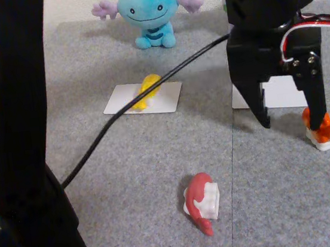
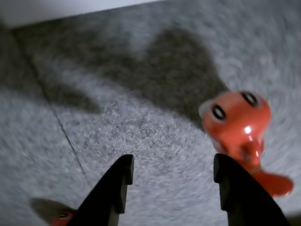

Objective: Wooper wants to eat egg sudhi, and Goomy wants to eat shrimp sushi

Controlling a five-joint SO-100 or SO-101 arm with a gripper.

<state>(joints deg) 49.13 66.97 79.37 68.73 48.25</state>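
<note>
Black arm structure [image 1: 16, 141] fills the near left of the fixed view, closest to the lens, with a black cable [image 1: 143, 96] running from behind it across the grey carpet-tile floor [image 1: 135, 223]. Taking the orange shrimp sushi toy with its white rice block and upturned tail [image 1: 325, 131] as the landmark, the black two-finger gripper [image 1: 291, 121] hangs directly beside and above it, jaws spread and holding nothing; one fingertip [image 1: 316, 118] stands right at the shrimp, the other well to its left in the fixed view. The wrist view agrees: the shrimp [image 2: 237, 127] lies off to the right, at the right finger [image 2: 235, 183] rather than centred in the gap.

Far up and left of the shrimp sits Wooper, the round light-blue plush with purple gills [image 1: 148, 11]. Left of the shrimp lies a white card [image 1: 144, 99] bearing the bright yellow egg sudhi [image 1: 148, 90], so that half looks served. Another white card [image 1: 281, 92] lies just behind the shrimp. Below and left lies a dark red sushi piece with white band [image 1: 202, 202].

I judge the step in hand to be lining up on the shrimp. Next, the gripper likely needs shifting right in the fixed view to straddle it, then lowering and closing.
</note>
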